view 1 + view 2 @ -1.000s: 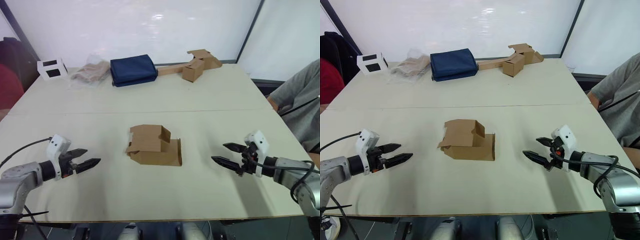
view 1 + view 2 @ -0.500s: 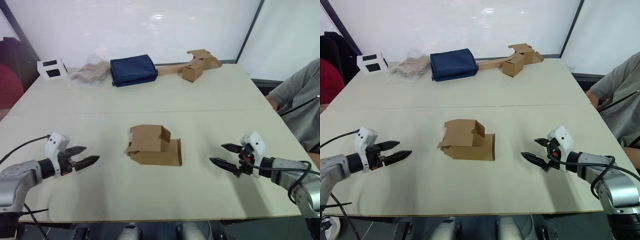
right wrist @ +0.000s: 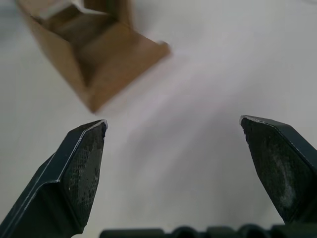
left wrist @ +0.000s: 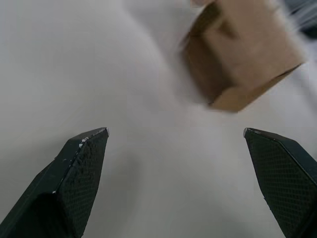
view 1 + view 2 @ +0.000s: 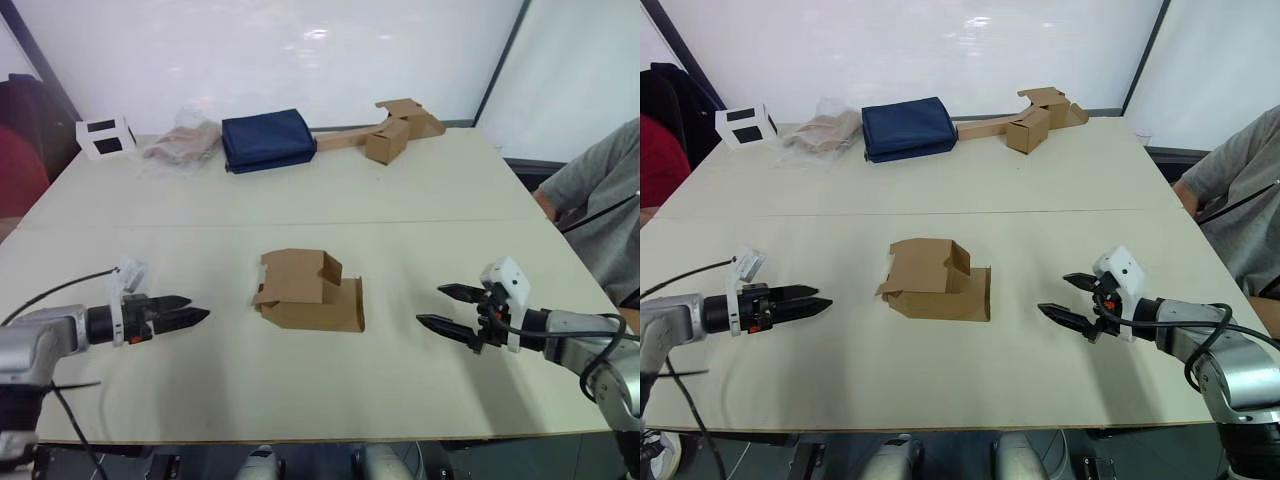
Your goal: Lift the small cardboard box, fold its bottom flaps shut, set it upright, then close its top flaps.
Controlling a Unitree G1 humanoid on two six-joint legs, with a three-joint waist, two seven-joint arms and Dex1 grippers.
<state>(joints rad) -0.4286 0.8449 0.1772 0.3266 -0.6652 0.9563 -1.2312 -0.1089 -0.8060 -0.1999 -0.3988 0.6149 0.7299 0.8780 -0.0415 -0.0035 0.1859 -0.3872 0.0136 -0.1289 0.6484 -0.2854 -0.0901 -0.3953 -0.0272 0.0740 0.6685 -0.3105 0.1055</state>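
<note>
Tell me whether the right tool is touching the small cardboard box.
Apart. In the left eye view a stretch of bare table separates the right tool from the small cardboard box, which lies untouched between both arms.

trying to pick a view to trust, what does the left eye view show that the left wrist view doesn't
The left eye view alone: both grippers, left and right, either side of the box, plus the navy bag, cardboard heap, white-and-black box and a person's sleeve. The left wrist view alone: the left fingers wide apart, close up. Both: the box lying on the table, flaps open.
</note>
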